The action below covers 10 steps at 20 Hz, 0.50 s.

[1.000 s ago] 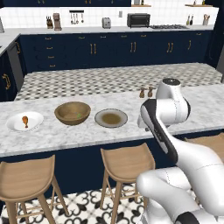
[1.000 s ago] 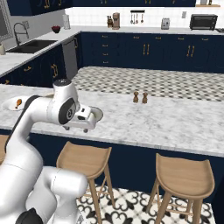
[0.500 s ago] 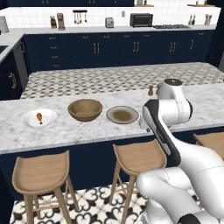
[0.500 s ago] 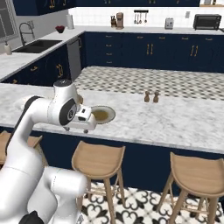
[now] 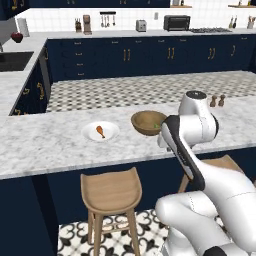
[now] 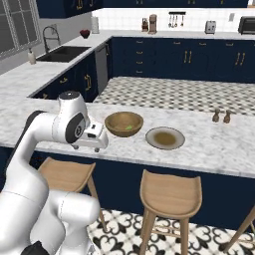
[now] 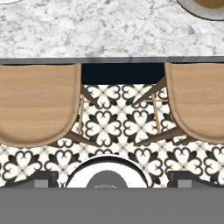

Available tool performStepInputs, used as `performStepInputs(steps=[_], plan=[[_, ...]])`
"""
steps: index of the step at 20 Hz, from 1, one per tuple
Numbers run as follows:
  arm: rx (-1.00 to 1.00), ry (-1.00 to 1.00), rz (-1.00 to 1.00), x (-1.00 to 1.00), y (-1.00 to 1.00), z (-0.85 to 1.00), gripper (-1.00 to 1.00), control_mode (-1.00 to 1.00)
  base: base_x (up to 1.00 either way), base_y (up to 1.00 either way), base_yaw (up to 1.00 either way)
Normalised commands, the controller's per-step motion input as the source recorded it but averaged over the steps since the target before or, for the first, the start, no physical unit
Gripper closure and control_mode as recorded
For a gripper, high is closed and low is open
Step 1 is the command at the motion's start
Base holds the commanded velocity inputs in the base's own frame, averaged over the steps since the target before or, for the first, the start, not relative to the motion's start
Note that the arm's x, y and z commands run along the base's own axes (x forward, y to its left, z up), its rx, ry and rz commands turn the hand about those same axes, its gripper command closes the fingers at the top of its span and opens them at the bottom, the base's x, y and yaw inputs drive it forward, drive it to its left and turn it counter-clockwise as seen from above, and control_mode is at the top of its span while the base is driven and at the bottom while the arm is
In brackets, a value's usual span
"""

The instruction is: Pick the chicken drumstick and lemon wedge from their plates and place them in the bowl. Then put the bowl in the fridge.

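The counter (image 5: 50,145) is long and flat, made of pale grey-white marble with soft cloudy marks, and its front is dark navy. On it sits the bowl (image 5: 148,122), round and deep, made of brown wood with a darker inside. Inside the bowl lies the lemon wedge (image 6: 128,127), a tiny yellow-green bit against the dark wood. Well to one side of the bowl is the white plate (image 5: 100,131), flat, round and smooth. The chicken drumstick (image 5: 100,131) lies on that plate; it is small and orange-brown with a pale bone end. On the other side of the bowl, close by it, is the grey-rimmed plate (image 6: 165,138), flat and round with a brownish middle. Two small brown shakers (image 6: 221,116) stand upright side by side, well apart from the plates. Under the counter's edge are wooden stools (image 5: 111,191) with curved light-brown seats and thin legs. The floor (image 7: 116,124) has white tiles with black curly flower shapes. The gripper (image 6: 96,140) hangs near the front edge of the counter, on the near side of the bowl, and points down. Its fingertips (image 7: 40,180) are small and dark and stand far apart, with nothing between them. The hand view looks down on two stool seats, the tiles and the counter's marble edge.
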Motion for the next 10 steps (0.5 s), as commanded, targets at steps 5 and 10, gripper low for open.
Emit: performStepInputs(steps=[5,10], plan=[[0.0,0.0,0.0,0.0,0.0,0.0,-1.0,1.0,0.47,0.3,0.0],[0.0,0.0,0.0,0.0,0.0,0.0,-1.0,1.0,0.5,0.01,0.0]])
